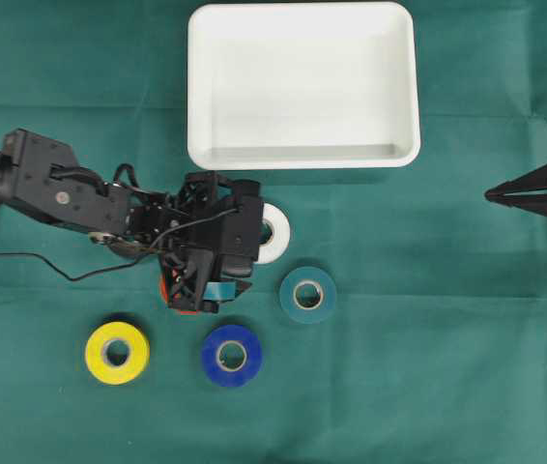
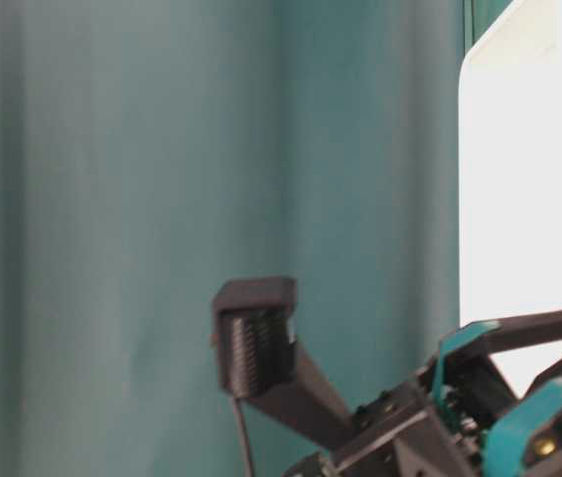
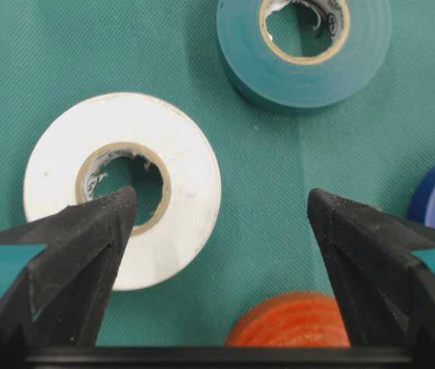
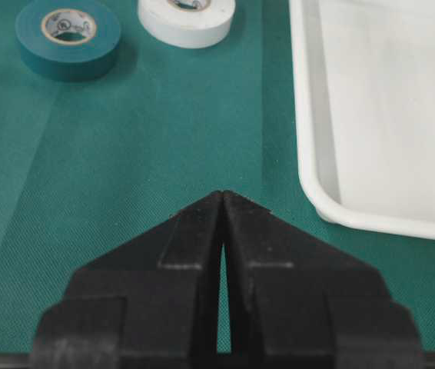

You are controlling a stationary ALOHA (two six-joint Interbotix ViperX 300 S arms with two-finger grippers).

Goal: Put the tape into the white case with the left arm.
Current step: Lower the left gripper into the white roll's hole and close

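Note:
The white case (image 1: 302, 155) stands at the back middle and holds nothing; its rim shows in the right wrist view (image 4: 310, 154). A white tape roll (image 1: 275, 232) lies flat just in front of it, also seen in the left wrist view (image 3: 179, 169). My left gripper (image 1: 252, 263), with teal bands, is open and empty (image 3: 221, 204). Its one fingertip (image 3: 117, 207) is over the white roll's hole, the other over bare cloth. An orange roll (image 3: 294, 323) lies under the gripper. My right gripper (image 1: 491, 194) is shut and empty at the far right (image 4: 224, 194).
A teal roll (image 1: 308, 294) lies right of the left gripper, a blue roll (image 1: 231, 355) and a yellow roll (image 1: 117, 352) nearer the front. Green cloth covers the table. A loose black cable (image 1: 51, 263) trails from the left arm.

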